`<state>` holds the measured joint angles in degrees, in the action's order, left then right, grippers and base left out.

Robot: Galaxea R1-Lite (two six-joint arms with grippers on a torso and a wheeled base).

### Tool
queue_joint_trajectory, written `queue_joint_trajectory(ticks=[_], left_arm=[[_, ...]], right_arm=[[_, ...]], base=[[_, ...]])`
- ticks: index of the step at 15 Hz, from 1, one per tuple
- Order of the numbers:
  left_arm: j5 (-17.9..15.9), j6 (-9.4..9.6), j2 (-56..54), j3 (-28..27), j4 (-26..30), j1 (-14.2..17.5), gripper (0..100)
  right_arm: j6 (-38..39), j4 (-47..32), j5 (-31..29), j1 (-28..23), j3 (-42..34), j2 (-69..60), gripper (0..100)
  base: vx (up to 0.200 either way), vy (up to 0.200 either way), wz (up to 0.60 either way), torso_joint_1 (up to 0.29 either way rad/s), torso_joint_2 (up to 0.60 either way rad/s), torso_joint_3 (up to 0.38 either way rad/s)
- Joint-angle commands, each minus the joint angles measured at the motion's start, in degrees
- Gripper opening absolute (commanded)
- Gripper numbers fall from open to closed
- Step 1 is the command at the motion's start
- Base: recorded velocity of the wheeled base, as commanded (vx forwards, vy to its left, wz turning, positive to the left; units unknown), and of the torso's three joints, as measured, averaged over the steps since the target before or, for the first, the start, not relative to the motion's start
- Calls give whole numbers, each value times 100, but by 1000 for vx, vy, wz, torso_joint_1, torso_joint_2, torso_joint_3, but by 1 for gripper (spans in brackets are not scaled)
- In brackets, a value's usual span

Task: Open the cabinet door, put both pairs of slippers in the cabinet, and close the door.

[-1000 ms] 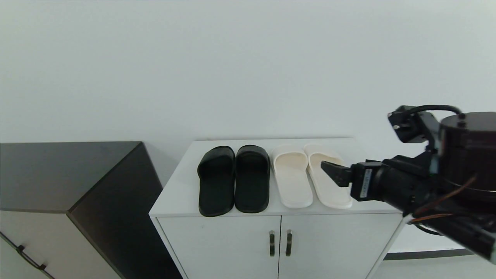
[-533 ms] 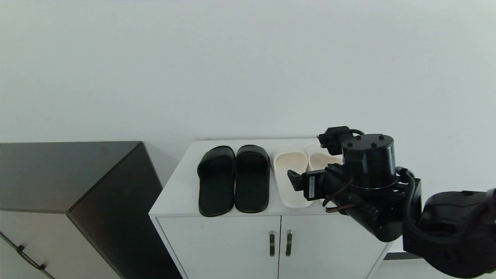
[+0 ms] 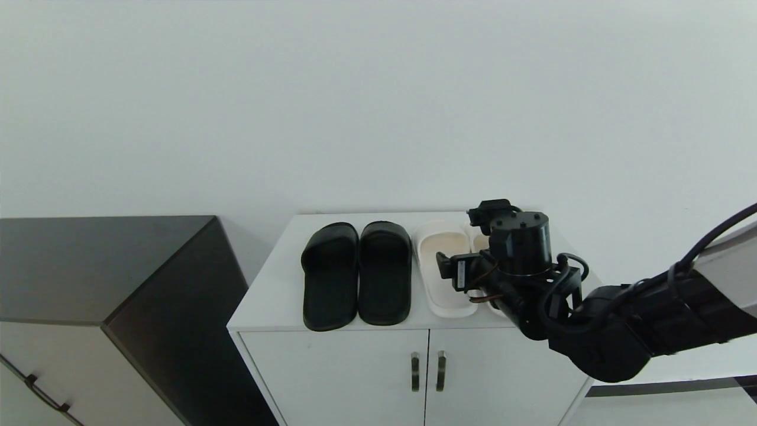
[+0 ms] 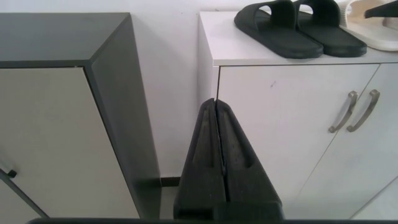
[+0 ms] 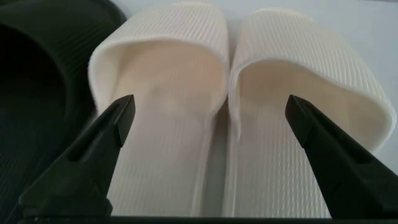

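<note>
The right gripper's (image 5: 210, 106) jaws stood wide apart, empty, with one finger toward each outer side of the pair of white slippers (image 5: 168, 56). The wrist view looked straight at the two straps. From the head view the gripper hung over the white pair and its arm hid most of the slipper on the robot's right. Whether the fingers touched the slippers could not be told.

The left gripper's (image 4: 215, 106) jaws were pressed together on nothing. It sat pointing at the left front corner of the white cabinet (image 3: 272, 296), about level with the top.

The two white slippers lay side by side, touching along their inner edges, toes toward the wall (image 3: 355, 118). Just to their left lay the pair of black slippers (image 3: 381, 272), set the same way. The heels of all the slippers came up to the front edge of the cabinet top. A bare strip of top lay left of the black pair, and a narrower one behind the toes.

Both cabinet doors were closed, their two handles (image 3: 415, 371) upright and close together at the middle seam. A dark cabinet (image 3: 89, 266) stood to the left, with a narrow gap between the two. The plain pale wall ran behind both.
</note>
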<state>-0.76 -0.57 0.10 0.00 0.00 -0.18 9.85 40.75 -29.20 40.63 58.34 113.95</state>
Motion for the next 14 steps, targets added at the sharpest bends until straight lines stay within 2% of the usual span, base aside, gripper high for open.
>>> queue_joint_trajectory(ticks=[1,4,5,12,14], left_arm=[[-4,-4,8,0,0,1,0],[5,-4,8,0,0,1,0],[5,-13,8,0,0,1,0],[5,40,8,0,-9,1,0],[-4,-4,-1,0,-9,1,0]], right_arm=[[-9,3,-51,-126,292,348,100],[-9,-15,-69,-214,678,585,100],[-9,-24,-60,-231,740,603,0],[-36,-32,-69,-222,863,594,0],[-141,-32,-95,-214,696,312,0]], base=[[0,0,0,0,0,0],[0,0,0,0,0,0],[0,0,0,0,0,0],[0,0,0,0,0,0],[0,0,0,0,0,0]])
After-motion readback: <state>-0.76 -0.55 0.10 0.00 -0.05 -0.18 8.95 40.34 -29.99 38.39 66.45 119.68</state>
